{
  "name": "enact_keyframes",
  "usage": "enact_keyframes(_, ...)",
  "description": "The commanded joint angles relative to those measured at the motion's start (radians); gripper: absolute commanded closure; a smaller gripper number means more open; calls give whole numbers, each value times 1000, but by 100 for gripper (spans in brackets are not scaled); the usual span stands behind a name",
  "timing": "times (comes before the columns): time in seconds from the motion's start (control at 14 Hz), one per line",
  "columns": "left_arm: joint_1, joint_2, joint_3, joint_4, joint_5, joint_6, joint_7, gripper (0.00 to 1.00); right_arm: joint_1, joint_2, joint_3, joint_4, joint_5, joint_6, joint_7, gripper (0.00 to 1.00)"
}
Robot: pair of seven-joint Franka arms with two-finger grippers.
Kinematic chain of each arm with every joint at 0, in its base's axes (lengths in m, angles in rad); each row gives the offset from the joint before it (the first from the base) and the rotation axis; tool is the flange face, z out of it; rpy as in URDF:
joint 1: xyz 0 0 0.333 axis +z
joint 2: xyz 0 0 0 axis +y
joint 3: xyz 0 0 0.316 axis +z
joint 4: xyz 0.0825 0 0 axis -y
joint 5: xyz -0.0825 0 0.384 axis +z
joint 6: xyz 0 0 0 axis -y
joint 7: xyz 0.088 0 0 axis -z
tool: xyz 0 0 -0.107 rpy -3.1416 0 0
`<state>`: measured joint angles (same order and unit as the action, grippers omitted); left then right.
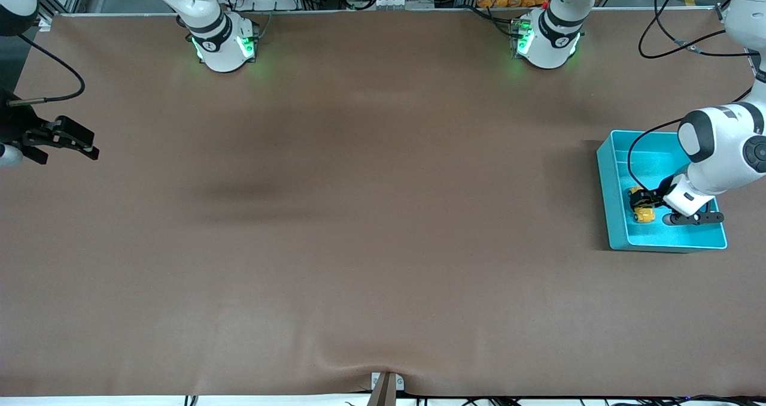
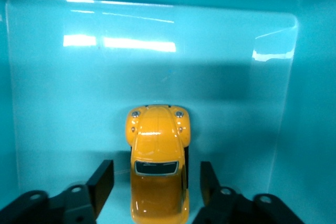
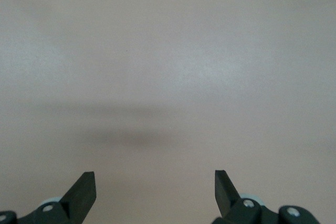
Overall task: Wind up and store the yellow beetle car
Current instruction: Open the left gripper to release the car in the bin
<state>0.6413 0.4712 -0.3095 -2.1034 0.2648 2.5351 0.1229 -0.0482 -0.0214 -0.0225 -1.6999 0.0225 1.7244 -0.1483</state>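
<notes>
Nearest the front camera, the bare brown worktop [image 1: 359, 286] fills the lower field, its covering slightly puckered at the near edge. Toward the left arm's end stands the turquoise bin [image 1: 610, 214]; the yellow beetle car [image 1: 644, 214] rests on the bin's floor, wheels down, in the part of the bin nearer the front camera. The left tool [image 1: 641, 202] is lowered into the bin directly over the car. In the left wrist view the car [image 2: 157, 166] lies between the two fingers [image 2: 102, 179], which stand apart with a visible gap on each side, so the tool is open and grips nothing. This placement suggests the storing step is at or near completion, the car having been set where the bin walls confine it; whether it has been wound cannot be judged. The right tool [image 1: 75, 139] waits over bare worktop at the right arm's end, its fingers [image 3: 84, 190] also spread and empty. No brand, label or legible writing is visible on the car, the bin or the arms.
</notes>
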Motion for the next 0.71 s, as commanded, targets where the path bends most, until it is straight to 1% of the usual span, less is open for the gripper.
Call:
enact_keyframes(0.0,11,-63,-19,-4,27,5,9,0,1,-5,1,9,-9,-34,-2,0)
enact_keyframes(0.07,9,-84,-22,0,27,5,9,0,1,-3,1,9,-9,-34,-2,0)
enact_keyframes(0.21,9,-115,-60,14,25,-15,9,0,2,-3,1,9,-9,-34,-2,0)
enact_keyframes(0.43,11,-147,-118,123,22,-197,7,0,5,-5,4,9,-12,-35,-2,0)
enact_keyframes(0.64,9,-198,-149,206,7,-361,9,0,7,-8,4,9,-12,-37,-2,0)
